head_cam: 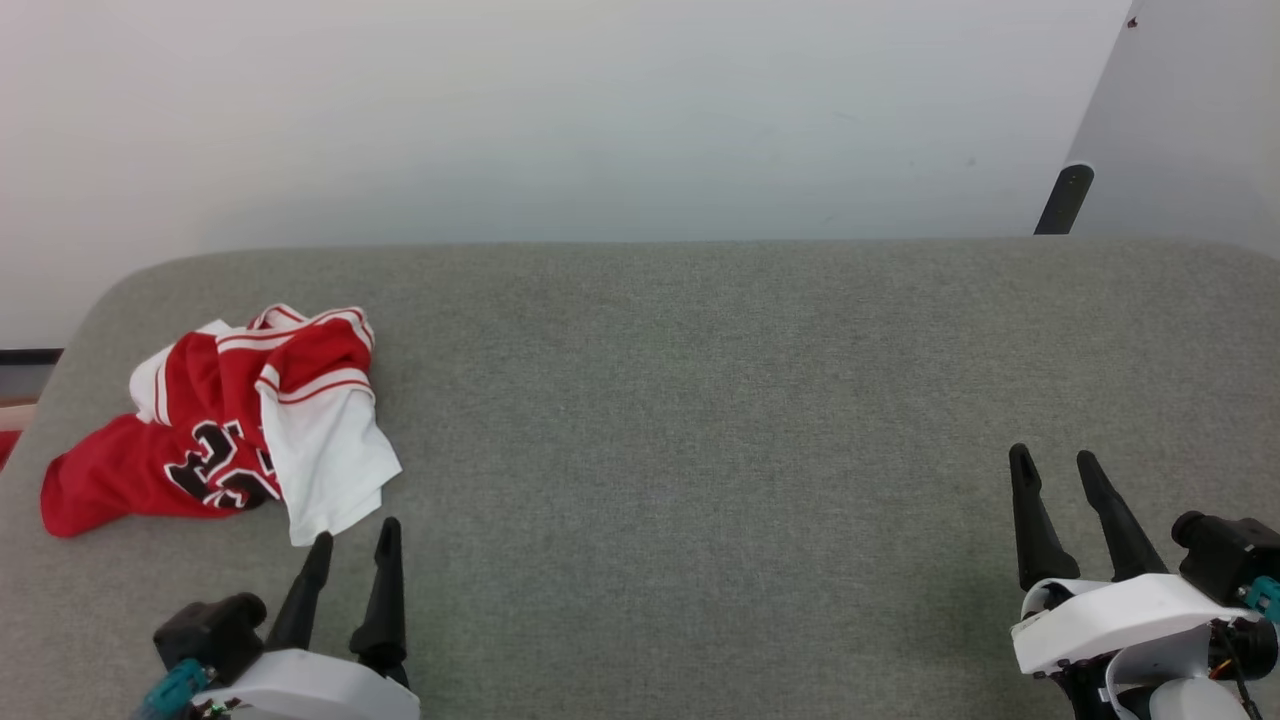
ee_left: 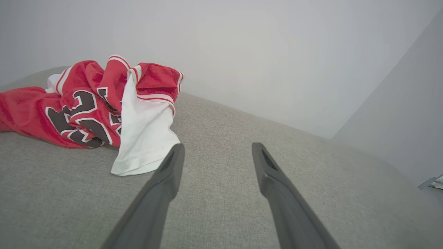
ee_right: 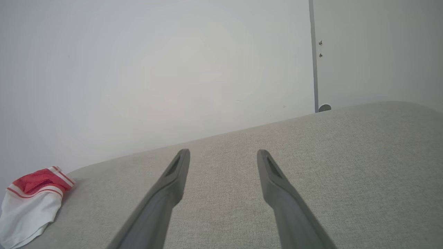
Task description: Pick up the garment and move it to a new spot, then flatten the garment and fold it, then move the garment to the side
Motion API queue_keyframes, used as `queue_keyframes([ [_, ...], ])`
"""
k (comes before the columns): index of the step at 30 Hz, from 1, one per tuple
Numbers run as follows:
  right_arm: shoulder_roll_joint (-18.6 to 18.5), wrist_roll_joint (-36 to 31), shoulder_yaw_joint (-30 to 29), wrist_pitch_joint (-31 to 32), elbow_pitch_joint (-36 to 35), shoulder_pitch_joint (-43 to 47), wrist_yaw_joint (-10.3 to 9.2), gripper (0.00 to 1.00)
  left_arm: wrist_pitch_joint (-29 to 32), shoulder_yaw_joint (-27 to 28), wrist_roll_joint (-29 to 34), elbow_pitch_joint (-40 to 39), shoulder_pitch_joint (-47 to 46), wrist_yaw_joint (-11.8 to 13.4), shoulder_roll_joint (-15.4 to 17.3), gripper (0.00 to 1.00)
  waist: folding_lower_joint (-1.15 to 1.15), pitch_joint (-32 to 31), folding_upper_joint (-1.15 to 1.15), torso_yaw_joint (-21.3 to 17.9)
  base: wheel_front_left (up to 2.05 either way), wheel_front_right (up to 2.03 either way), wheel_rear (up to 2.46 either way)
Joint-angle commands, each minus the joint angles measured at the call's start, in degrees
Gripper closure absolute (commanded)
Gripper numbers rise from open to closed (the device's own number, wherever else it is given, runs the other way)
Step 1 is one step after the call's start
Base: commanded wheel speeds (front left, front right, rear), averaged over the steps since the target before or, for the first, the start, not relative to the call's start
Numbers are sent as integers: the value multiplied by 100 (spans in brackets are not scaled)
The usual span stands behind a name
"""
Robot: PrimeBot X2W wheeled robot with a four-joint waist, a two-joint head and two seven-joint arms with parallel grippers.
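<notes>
Low at the near left of the bench, the left end effector is released, its two dark fingers spread with only grey fabric showing in the gap between them. In the left wrist view, one fingertip sits just beside the lower hem of the white sleeve; whether it touches the cloth cannot be told. That sleeve belongs to the red jersey, which lies crumpled in a heap on the bench's left end, close to the rounded far corner. Its red body trails toward the left edge, and black numerals outlined in white show across a rumpled fold. Red-and-white striped trim runs along the bunched top of the heap.

Well apart, at the near right of the bench, the right end effector is likewise released, fingers parted over bare upholstery and grasping nothing. The broad middle of the grey bench lies between the two arms. Behind the bench rises a pale wall, and a short dark post stands at its far right corner.
</notes>
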Motion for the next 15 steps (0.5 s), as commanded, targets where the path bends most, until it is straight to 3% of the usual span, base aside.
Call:
queue_keyframes([
  [1, 12, -253, -28, -66, -74, -11, 4, 0, -61, -23, 210, -42, -14, 24, 45, 0, 0, 5, 0, 3, 0, 0, 0],
  [15, 84, -1232, -127, -256, 67, -8, 4, 0, -250, -40, 934, 101, -82, 45, 94, 0, 0, 38, 0, 27, 0, 0, 0],
])
